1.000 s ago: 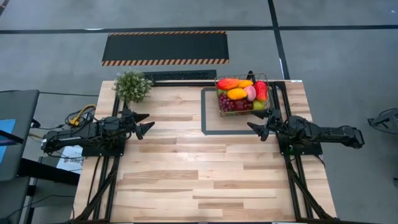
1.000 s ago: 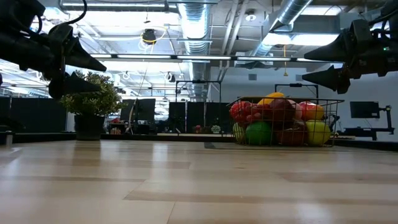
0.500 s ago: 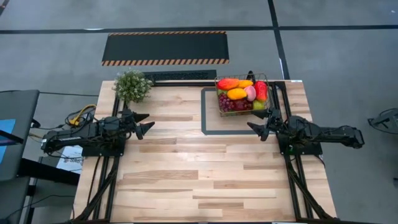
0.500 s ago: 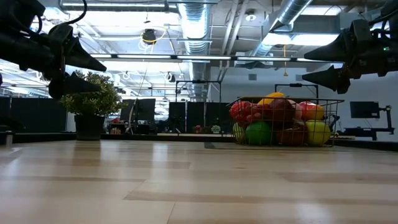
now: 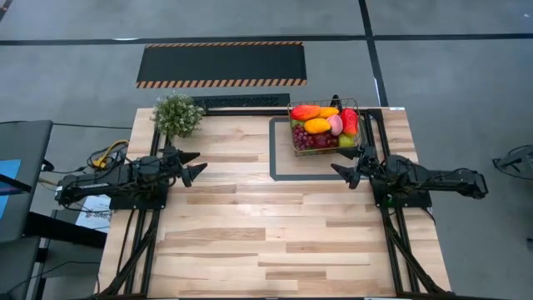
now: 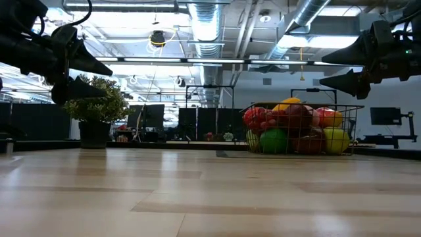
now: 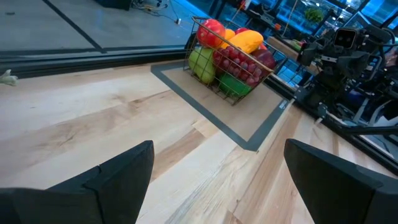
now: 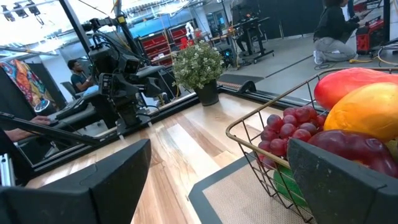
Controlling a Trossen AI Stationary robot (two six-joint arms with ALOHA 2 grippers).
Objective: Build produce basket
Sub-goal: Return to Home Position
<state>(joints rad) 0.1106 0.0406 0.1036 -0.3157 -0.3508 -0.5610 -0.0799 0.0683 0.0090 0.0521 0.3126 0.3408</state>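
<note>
The pale wooden plank table (image 5: 250, 225) lies bare across its middle and the whole half away from the basket, a wide lane between the arms; the flat grey-framed mat (image 5: 273, 154) adds no height; the dark wire-mesh basket (image 6: 352, 106) stands on the mat's far right part, coloured toy fruits (image 5: 318, 126) heaped above its rim; the green leafy potted plant (image 5: 176, 114) blocks the far left corner; bare wood runs between them; the left gripper (image 5: 201, 162) and right gripper (image 5: 342, 159) hang raised at either side, well apart.

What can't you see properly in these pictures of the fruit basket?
- Lower fruits in the basket: high view, the top fruits cover them.
- Part of the basket: right wrist view, the picture's edge cuts it off.
- Person: right wrist view, cut by the top edge.
</note>
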